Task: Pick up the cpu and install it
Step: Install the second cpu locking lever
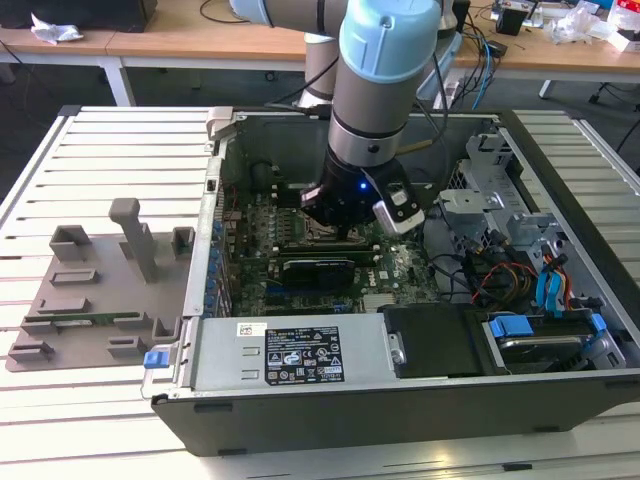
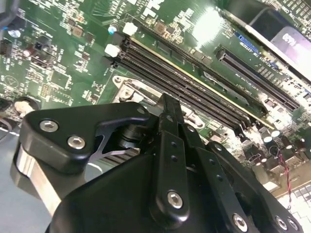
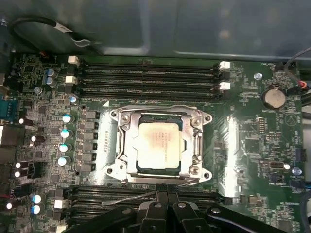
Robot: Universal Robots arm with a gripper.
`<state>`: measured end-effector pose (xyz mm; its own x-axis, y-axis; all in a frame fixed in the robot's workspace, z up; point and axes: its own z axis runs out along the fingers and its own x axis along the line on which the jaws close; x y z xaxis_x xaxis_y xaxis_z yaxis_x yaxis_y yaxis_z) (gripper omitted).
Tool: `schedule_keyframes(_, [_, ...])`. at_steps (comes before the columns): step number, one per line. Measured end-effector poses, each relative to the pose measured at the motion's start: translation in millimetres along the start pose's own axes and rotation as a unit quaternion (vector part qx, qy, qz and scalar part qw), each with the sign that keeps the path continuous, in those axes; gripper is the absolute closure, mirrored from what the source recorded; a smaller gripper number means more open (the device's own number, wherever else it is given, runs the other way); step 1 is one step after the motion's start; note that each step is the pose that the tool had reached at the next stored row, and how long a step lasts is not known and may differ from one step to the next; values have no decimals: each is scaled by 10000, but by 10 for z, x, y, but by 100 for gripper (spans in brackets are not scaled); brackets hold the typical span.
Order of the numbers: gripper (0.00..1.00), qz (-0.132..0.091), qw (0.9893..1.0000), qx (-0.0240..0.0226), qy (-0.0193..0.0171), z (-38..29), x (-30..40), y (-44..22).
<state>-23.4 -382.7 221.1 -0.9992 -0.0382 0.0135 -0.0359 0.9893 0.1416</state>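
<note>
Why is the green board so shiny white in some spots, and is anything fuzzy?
In the second wrist view, lamp glare whitens the motherboard, and the gripper close to the lens looks soft. In the first wrist view, a pale sheen lies beside the cpu. In the exterior view, a small blue light glows on the arm's wrist.

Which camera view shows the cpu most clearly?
The first wrist view: the cpu lies face-up and unobstructed inside the metal socket frame. In the exterior view the arm covers that spot. The second wrist view shows the gripper body and memory slots.
</note>
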Motion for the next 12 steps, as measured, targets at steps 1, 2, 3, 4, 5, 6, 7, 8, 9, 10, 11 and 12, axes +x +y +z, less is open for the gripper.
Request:
schedule_keyframes(1, [89, 0, 10000, 0, 0, 21, 22, -1])
schedule_keyframes(2, [89, 0, 10000, 0, 0, 34, 34, -1])
schedule_keyframes(3, [89, 0, 10000, 0, 0, 49, 38, 1])
schedule_keyframes(4, [89, 0, 10000, 0, 0, 76, 39, 0])
schedule_keyframes(5, [89, 0, 10000, -1, 0, 88, 38, -1])
schedule_keyframes(6, [89, 0, 10000, 0, 0, 100, 38, -3])
schedule_keyframes(7, [89, 0, 10000, 0, 0, 110, 38, -4])
schedule_keyframes(8, [89, 0, 10000, 0, 0, 123, 38, -6])
schedule_keyframes(9, [89, 0, 10000, 0, 0, 139, 39, -8])
schedule_keyframes(10, [89, 0, 10000, -1, 0, 150, 43, -9])
schedule_keyframes(11, [89, 0, 10000, -1, 0, 159, 53, -8])
schedule_keyframes(12, [89, 0, 10000, -2, 0, 172, 71, -1])
